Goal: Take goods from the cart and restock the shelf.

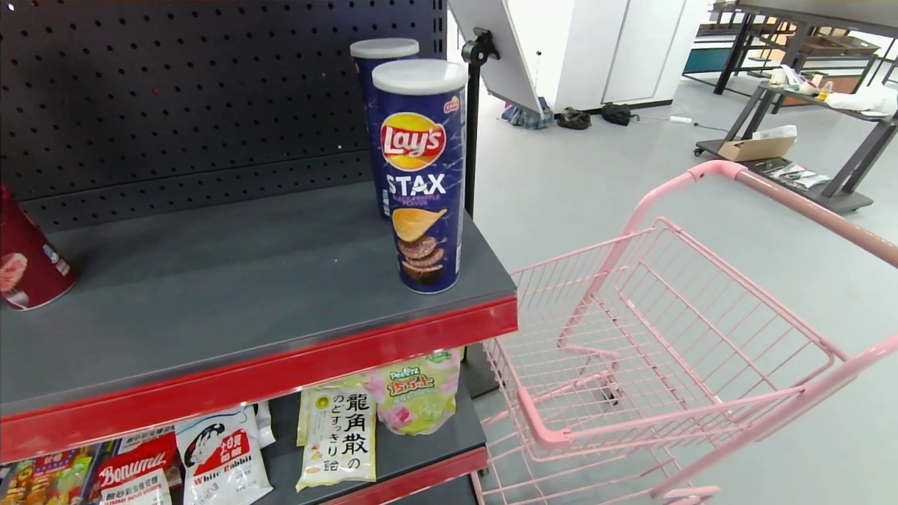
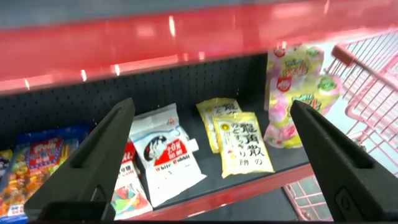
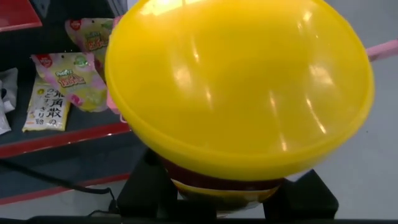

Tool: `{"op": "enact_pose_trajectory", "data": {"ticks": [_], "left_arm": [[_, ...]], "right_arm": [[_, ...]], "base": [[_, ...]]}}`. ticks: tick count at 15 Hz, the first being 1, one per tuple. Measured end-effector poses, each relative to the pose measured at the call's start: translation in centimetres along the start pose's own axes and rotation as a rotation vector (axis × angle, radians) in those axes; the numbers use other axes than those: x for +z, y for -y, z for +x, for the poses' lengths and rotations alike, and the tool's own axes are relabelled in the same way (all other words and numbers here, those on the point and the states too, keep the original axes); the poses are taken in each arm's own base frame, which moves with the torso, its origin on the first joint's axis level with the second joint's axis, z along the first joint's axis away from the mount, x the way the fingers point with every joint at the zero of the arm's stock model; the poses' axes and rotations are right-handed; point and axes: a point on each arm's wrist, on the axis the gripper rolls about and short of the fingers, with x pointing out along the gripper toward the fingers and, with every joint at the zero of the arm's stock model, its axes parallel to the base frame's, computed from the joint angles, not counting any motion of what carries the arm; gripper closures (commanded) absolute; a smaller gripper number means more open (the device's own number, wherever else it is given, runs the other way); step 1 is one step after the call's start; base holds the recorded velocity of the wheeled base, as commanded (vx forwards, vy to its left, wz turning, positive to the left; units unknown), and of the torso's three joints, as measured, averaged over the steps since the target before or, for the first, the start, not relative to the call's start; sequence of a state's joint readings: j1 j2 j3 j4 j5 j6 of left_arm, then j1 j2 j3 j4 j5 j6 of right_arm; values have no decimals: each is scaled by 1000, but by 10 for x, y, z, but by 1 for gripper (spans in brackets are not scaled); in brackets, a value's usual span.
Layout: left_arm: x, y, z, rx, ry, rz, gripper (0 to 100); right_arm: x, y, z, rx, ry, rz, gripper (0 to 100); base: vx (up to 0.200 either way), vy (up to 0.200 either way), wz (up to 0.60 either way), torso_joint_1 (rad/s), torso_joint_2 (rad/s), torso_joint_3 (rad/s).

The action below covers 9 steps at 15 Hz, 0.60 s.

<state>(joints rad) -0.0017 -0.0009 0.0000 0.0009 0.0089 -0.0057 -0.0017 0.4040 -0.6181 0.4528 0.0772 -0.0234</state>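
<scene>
The right gripper (image 3: pixel 227 199) is closed on a can with a yellow lid (image 3: pixel 242 81), one black finger (image 3: pixel 146 190) pressed against each side of its body. The lid faces the wrist camera and hides most of the body, so only a dark red and yellow band can be made out. The left gripper (image 2: pixel 211 109) is empty, its fingers (image 2: pixel 93 162) spread wide, and it faces the lower shelf (image 1: pixel 414 449). A white bag (image 2: pixel 165 155), a yellow bag (image 2: pixel 242 146) and a pink-green pouch (image 2: pixel 292 93) sit on that shelf. On the grey top shelf (image 1: pixel 231 280), which has a red front edge, a blue can (image 1: pixel 421 182) stands upright near the right front corner. A second blue can (image 1: pixel 382 52) stands just behind it, mostly hidden. A red can (image 1: pixel 24 256) at the far left is cut off by the frame edge. The pink wire cart (image 1: pixel 715 170) stands just beside the shelf on the grey floor (image 1: pixel 575 189). White cabinets (image 1: pixel 617 49) and dark tables (image 1: pixel 842 105) stand well behind.
</scene>
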Motion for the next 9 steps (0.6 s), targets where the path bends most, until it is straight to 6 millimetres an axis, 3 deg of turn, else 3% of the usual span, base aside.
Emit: {"op": "enact_pose_trajectory", "data": {"ticks": [5,9], "left_arm": [[0,0,0,0,0,0,0],[0,0,0,0,1,0,0]], "right_arm": [[10,1,8,2,13,-6,100],[11,1,12,8,-5,-29,100]], "base": [[0,0,0,214,-593,-380],[0,0,0,184,-447,-278]]}}
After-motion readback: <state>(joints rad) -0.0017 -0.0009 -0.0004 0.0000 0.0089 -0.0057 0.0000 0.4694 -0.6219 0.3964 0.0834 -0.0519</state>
